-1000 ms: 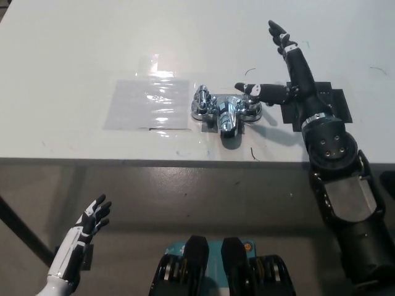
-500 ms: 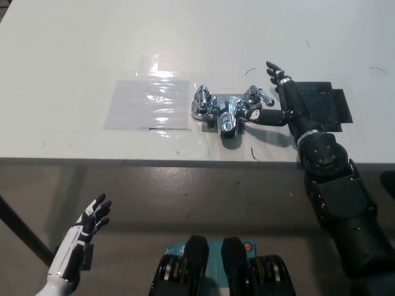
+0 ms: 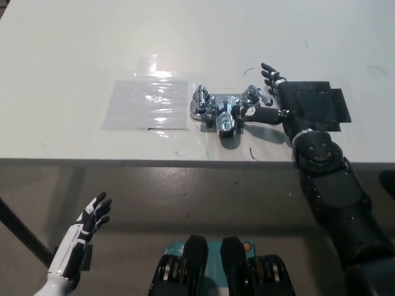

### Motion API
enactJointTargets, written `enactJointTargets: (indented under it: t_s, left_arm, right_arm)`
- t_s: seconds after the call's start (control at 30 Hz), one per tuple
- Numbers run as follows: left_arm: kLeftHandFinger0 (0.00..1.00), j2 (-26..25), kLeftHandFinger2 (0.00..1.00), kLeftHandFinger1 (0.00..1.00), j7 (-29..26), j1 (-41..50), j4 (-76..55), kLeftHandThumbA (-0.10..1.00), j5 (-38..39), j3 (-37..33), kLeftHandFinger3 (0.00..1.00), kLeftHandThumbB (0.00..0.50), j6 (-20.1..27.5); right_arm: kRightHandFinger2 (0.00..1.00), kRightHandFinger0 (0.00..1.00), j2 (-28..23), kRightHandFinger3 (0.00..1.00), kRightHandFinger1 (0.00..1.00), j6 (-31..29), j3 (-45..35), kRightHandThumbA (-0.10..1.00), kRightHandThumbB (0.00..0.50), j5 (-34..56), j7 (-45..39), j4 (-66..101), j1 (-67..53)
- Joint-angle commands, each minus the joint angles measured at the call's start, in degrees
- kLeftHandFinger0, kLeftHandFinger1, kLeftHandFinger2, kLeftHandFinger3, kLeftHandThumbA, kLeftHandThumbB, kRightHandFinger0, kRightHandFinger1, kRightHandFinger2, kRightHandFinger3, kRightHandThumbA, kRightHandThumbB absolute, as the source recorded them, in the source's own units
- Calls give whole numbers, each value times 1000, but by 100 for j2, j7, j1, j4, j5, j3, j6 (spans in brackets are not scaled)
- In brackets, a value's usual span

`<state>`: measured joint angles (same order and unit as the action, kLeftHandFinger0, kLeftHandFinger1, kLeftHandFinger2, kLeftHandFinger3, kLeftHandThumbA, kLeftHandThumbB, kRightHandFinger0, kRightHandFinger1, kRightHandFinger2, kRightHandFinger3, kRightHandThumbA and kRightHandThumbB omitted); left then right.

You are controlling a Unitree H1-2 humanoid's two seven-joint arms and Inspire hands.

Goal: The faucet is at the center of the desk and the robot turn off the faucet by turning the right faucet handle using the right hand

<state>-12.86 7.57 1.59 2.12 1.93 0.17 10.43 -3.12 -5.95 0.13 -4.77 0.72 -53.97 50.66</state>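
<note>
Left hand (image 3: 86, 229): white, low at the lower left, below the desk edge and well apart from everything on the desk. Fingers spread, holding nothing. Resting; not part of this step.

Clear plastic sheet (image 3: 147, 103): taped flat on the white desk (image 3: 74, 55), just left of the faucet, glare on it.

Faucet (image 3: 224, 110): chrome, near the desk's middle, base running left to right, spout pointing toward the robot. Left handle (image 3: 200, 97) sits at its left end, untouched. Right handle (image 3: 255, 95) is at the right end; its lever appears to lie roughly left to right, tip pointing right toward the black hand. Exact angle hard to read through the chrome glare.

Right hand (image 3: 276, 100): black, immediately right of the right handle, by far the nearer hand. Fingers spread apart and extended away from the robot, just beyond and to the right of the lever. Thumb reaches left across the near side of the faucet base, close under the handle. Nothing is gripped. Whether the hand touches the lever cannot be told from this view. Forearm rises from the lower right across the desk edge, over a black mat (image 3: 321, 105) lying right of the faucet.

Judgement: handle lies just left of the palm, so the coming move needs a short leftward closing on the lever before any turn.
</note>
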Motion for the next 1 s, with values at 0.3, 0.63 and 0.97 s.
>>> enactJointTargets:
  t_s: [0.3,0.63,0.97]
  left_arm:
    - [1000,-106,1000,1000,113,-127,-119,1000,39,19,1000,439,114]
    - [1000,-133,1000,1000,100,-135,-190,1000,19,33,1000,437,56]
    - [1000,-123,1000,1000,103,-175,-183,1000,23,22,1000,439,47]
  right_arm:
    - [1000,1000,427,1000,1000,-18,-1078,1000,412,1903,-1688,457,392]
    - [1000,1000,513,1000,1000,-159,-1072,1000,386,1862,-1615,-36,388]
    - [1000,1000,768,1000,1000,-55,234,1000,425,-16,109,783,-2]
